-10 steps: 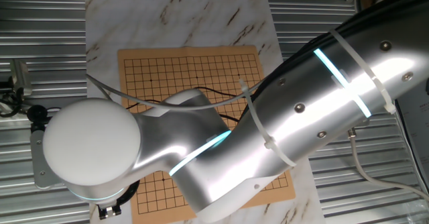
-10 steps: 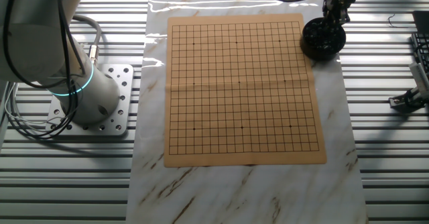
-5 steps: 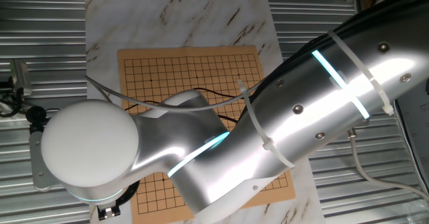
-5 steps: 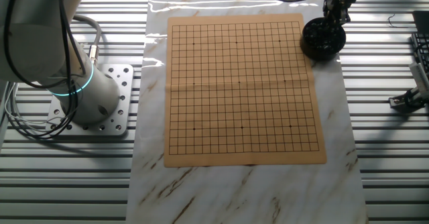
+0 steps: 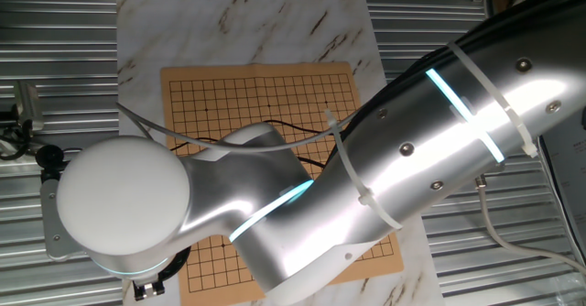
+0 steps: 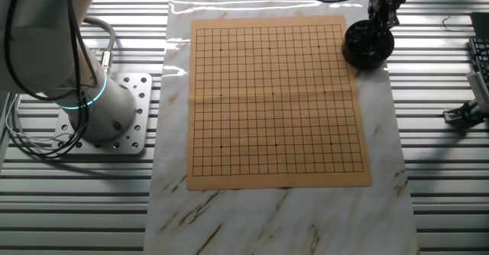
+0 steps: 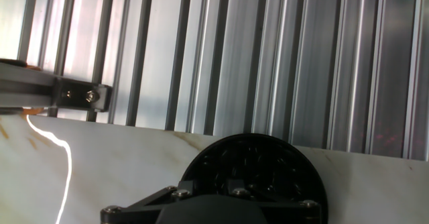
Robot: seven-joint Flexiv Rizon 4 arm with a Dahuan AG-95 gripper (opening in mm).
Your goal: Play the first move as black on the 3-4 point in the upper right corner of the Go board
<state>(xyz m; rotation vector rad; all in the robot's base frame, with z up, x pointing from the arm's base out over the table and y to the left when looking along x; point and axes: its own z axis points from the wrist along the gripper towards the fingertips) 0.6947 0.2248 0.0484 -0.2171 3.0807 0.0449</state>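
Glossy black stones (image 6: 367, 44) heaped in the round bowl (image 6: 350, 50).

open go board (image 6: 275, 102), only the black bowl (image 6: 368, 45) just beside its corner, fingers (image 6: 382, 11) above it

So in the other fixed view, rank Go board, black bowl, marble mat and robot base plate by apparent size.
1. Marble mat
2. Go board
3. Robot base plate, though partly hidden by the arm
4. Black bowl, far edge, so distance may shrink it

A ribbed metal surface (image 6: 443, 179) is carrying a marble sheet (image 6: 283, 217). On it a board (image 6: 275, 102) is lying, a bowl (image 6: 368, 45) sitting at its far right corner.
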